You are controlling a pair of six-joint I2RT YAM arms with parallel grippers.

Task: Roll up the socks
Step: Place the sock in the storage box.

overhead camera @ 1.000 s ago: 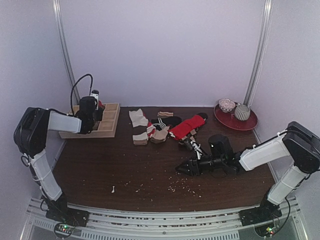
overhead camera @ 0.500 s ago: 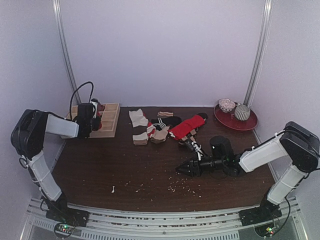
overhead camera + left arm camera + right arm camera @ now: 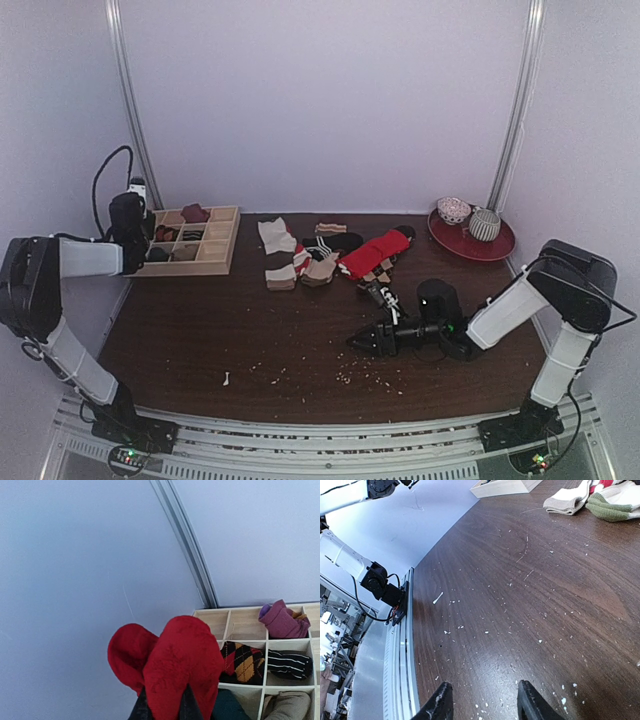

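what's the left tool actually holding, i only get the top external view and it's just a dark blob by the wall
observer: the left wrist view shows the left tool shut on a red sock bundle, with two red lobes poking out past its fingers.
operator: any free slot in the tray
observer: yes, on the left wrist view the tray has a back-row compartment that looks bare, right beside a purple sock roll.
operator: and the right tool
observer: the right wrist view shows the right tool open with nothing between its fingers, only the crumb-speckled table under it.
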